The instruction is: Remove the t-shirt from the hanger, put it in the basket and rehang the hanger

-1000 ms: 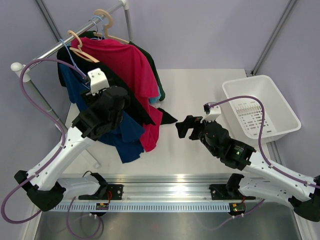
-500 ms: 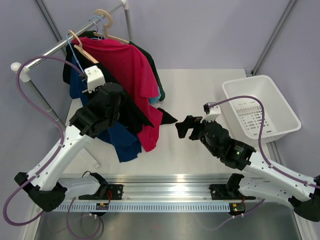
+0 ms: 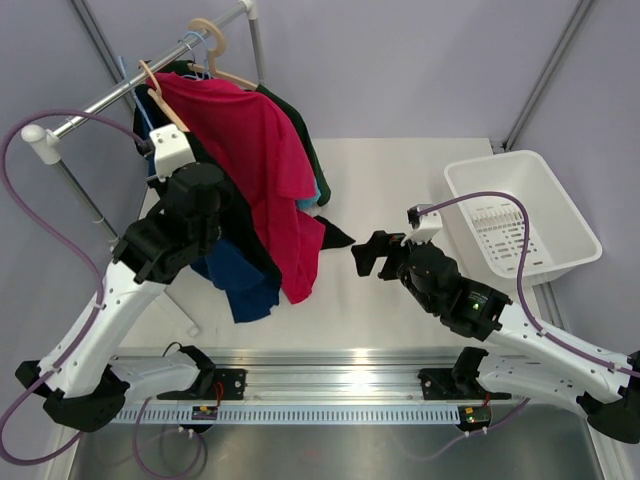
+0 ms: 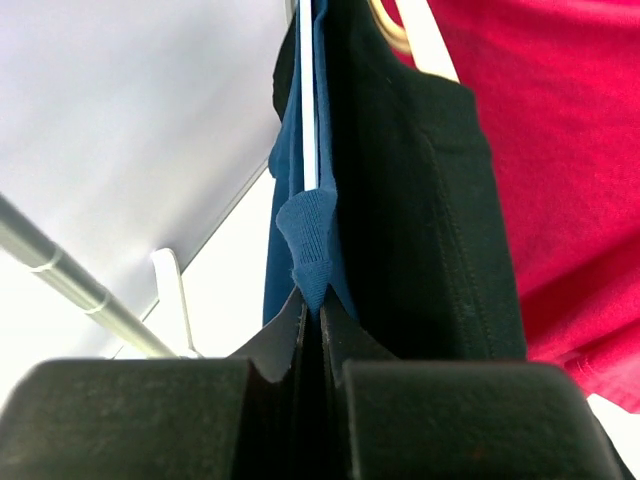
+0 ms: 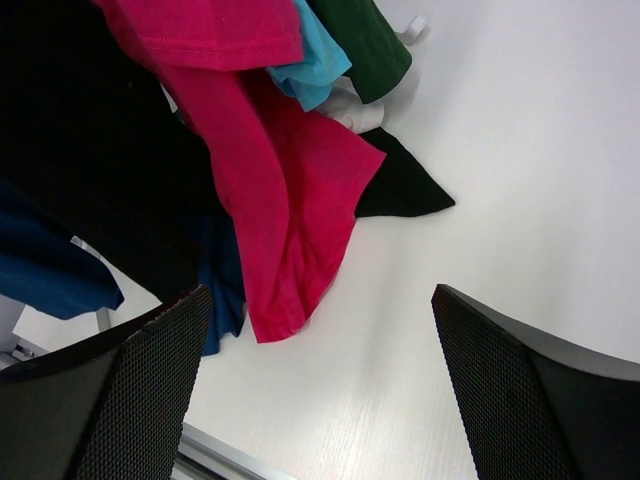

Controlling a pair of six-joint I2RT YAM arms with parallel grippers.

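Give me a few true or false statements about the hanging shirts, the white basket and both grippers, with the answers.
1. The left gripper is shut on the dark blue t-shirt. True.
2. The right gripper grips a shirt. False: it is open and holds nothing.
3. The white plastic basket contains clothing. False: no clothing is in it.
4. A magenta t-shirt hangs beside a black t-shirt. True.

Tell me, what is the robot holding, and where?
The left fingers pinch the blue t-shirt by a ribbed edge; the right fingers hold nothing.
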